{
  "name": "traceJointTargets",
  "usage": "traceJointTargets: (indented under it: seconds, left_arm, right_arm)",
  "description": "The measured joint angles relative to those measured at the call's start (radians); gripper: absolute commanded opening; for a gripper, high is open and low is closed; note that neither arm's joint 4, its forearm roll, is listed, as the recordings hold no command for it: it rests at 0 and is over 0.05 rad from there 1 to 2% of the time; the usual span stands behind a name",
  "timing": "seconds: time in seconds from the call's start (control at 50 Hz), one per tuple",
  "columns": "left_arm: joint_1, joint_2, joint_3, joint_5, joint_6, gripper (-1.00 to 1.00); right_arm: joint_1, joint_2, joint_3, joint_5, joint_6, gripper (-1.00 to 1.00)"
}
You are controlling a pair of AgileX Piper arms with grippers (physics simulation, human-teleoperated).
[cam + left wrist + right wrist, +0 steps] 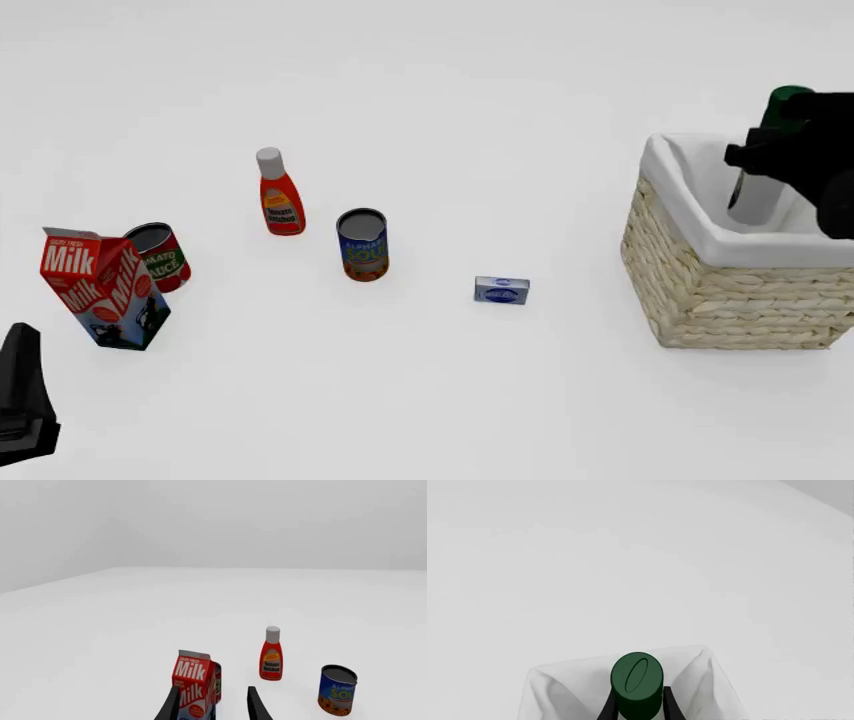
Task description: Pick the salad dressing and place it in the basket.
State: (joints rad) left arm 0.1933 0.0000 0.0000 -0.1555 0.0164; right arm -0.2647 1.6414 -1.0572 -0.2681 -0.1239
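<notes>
Taking the basket [727, 270] as the mark, everything loose is lying well to its left on the white surface [441, 400]. Farthest off, the left gripper [24, 400] is showing at the front view's near corner, and its wrist view is showing the jaws standing apart with nothing between them. Next, a milk carton [104, 288] is standing with a red can [159, 256] touching or just behind it. Nearer the basket, a red ketchup bottle [279, 194] with a white cap is standing upright, a blue soup can [362, 244] is sitting just beside it, and a small blue box [502, 290] is lying closest to the basket, still apart from it. Nothing is standing between these things and the basket.

The salad dressing [761, 185] is hanging over the basket's opening in the right gripper [767, 150], jaws closed on its neck. Its long axis is running roughly upright, tilted a little — dark green cap at the top, white body reaching down below the cloth rim.

The front view is hiding much of the bottle behind the dark gripper. The right wrist view is looking onto the cap's round top, with two dark fingers [669, 702] flanking it and the white lining spread beyond — whether the bottle's base is touching the basket floor I cannot tell.
</notes>
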Motion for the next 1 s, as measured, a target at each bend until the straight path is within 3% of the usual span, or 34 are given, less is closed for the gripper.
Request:
traceJointTargets:
  seconds: [1.0]
  left_arm:
    - [0.010,0.000,0.000,-0.004,0.002,1.00]
  right_arm:
    - [-0.007,0.070,-0.002,-0.037,-0.005,-1.00]
